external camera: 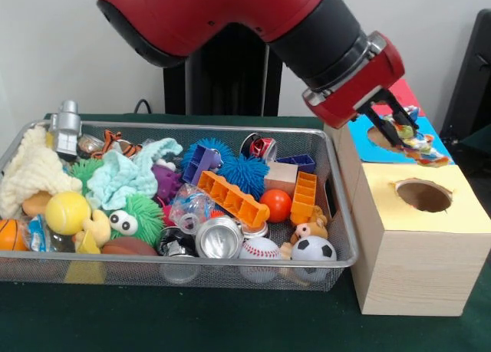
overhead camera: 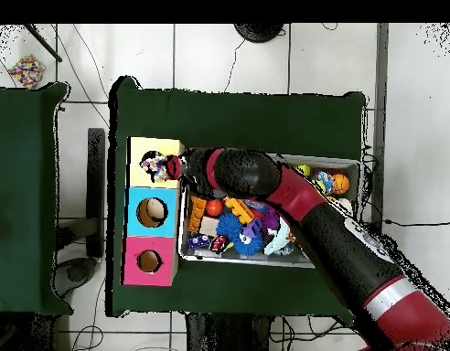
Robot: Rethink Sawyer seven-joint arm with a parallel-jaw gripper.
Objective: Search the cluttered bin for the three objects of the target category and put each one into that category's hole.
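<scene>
1. Across the top of the front view, the arm (external camera: 230, 14) slants down toward the right; overhead it runs from lower right up to the box's yellow end.
2. Left and centre of the front view, the bin (external camera: 192, 125) is packed with balls, spiky toys, blocks, cloth and a can. None of it is in hand.
3. At the right, the box (external camera: 414, 268) shows a yellow hole (external camera: 423, 195) nearest the frame's bottom, a blue hole (external camera: 380, 136) above it, and a red end behind the claw.
4. At upper right, the gripper (external camera: 403, 129) is clenched on a small item (external camera: 420, 146), held clear above the box top.
5. That item is many-coloured and crumpled-looking; what it is I cannot tell.
   - In the front view it hangs about where blue meets yellow.
   - Overhead it sits over the yellow section (overhead camera: 155, 146), covering that hole.
6. Handling, as a judgement:
   - It looks light and soft, perhaps crinkly, so it should not break if dropped.
   - It may snag on a hole's rim or cling to a finger.
   - A pinch across its bunched middle seems safest; loose ends trail below the fingers, so line the bulk up over the hole.
</scene>
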